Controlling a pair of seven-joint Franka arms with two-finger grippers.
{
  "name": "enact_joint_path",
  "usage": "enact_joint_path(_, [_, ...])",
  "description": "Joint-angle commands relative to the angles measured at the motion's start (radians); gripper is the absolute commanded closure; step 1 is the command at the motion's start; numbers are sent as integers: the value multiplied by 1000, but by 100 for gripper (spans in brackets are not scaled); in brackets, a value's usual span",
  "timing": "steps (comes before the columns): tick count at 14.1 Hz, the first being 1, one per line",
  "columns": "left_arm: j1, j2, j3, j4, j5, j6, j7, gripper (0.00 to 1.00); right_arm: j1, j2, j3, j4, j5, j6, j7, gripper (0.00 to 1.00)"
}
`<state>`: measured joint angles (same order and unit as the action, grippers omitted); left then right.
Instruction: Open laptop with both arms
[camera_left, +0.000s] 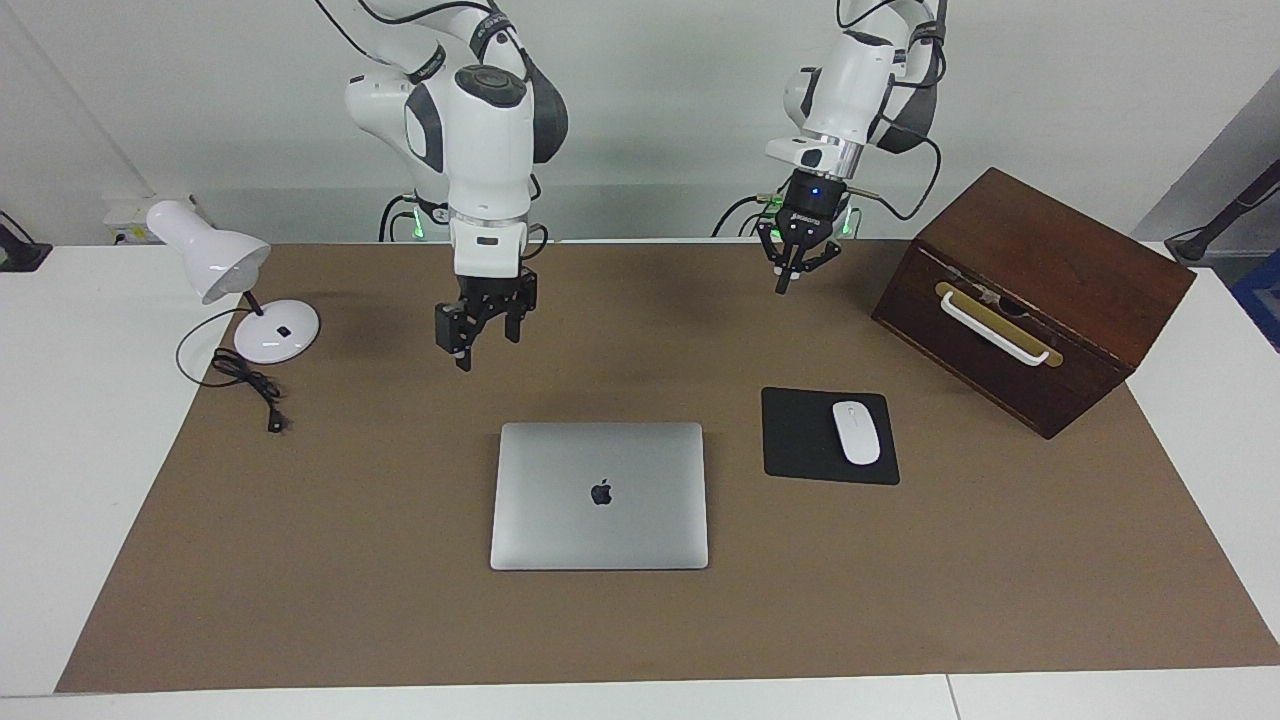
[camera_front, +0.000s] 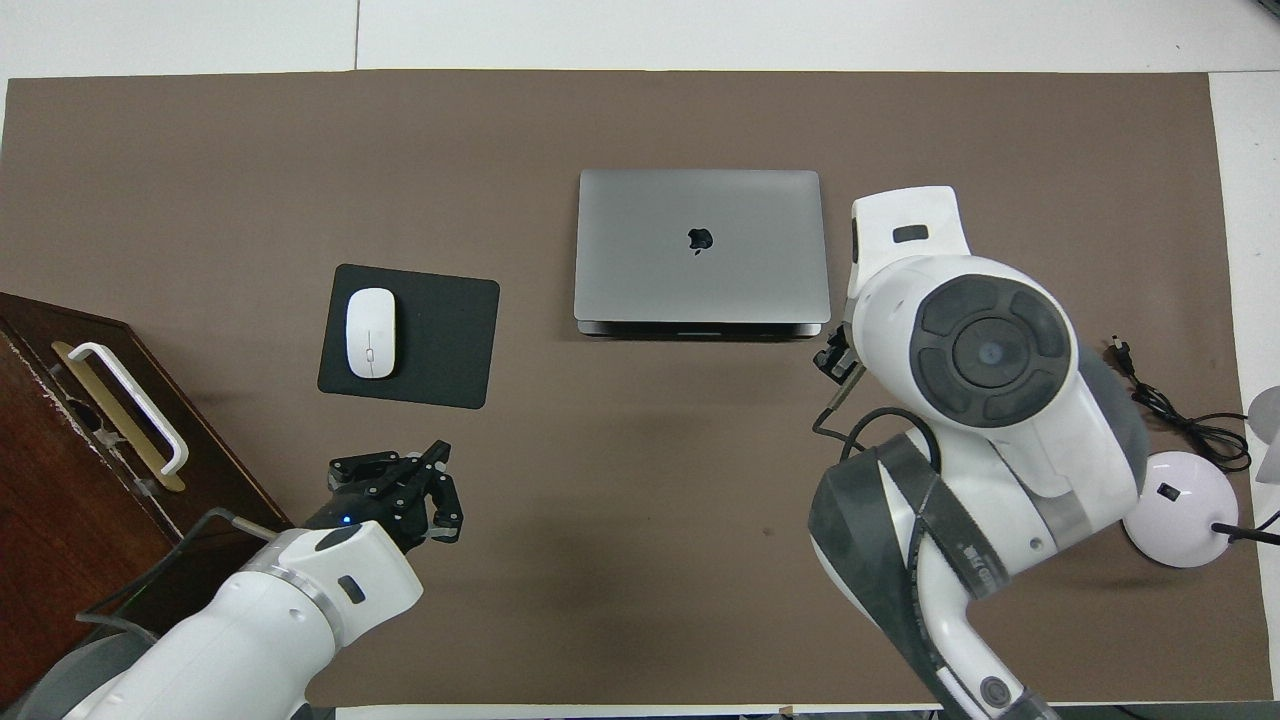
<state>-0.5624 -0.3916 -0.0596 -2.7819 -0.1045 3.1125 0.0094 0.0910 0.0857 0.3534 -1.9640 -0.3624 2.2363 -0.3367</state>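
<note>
Black fingertips meet on the left gripper (camera_left: 781, 283), which hangs with nothing in it over the brown mat (camera_left: 350, 560) toward the robots' edge. The right gripper (camera_left: 462, 360) hangs a little higher, also empty, its fingertips wide apart, over bare mat just short of the laptop's corner on the right arm's side. Out from both grippers, farther from the robots and roughly midway between the arms, lies the laptop (camera_left: 599, 495). Neither gripper touches it, so the opening has not begun: by my reading both arms are in their approach, and finding the lid's edge, bracing the base and lifting all remain. It is slim and silver-grey, lid flat down, dark apple logo up, a thin dark seam along the edge nearer the robots.
</note>
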Motion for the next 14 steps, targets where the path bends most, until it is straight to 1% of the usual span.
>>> enact_joint_path(1, [-72,259,12,5,-15,310,-20,100,-4,46,3,-1,-39,49,21,12])
enact_joint_path(2, [-80,307,12,7,-15,377,-22,100,-4,55,3,-1,-43,57,25,14])
enact_joint_path(5, [-88,344,14,21,-15,393,-25,100,7,74,3,-4,-56,68,30,14])
enact_joint_path(6, [-93,359,14,39,-14,391,-25,100,21,81,3,-4,-88,68,38,14])
enact_joint_path(9, [-102,462,14,120,-14,393,-25,100,36,126,4,-12,-246,98,171,14])
enact_joint_path(14, [-99,583,15,237,-6,393,-25,100,38,140,3,-23,-260,108,189,14])
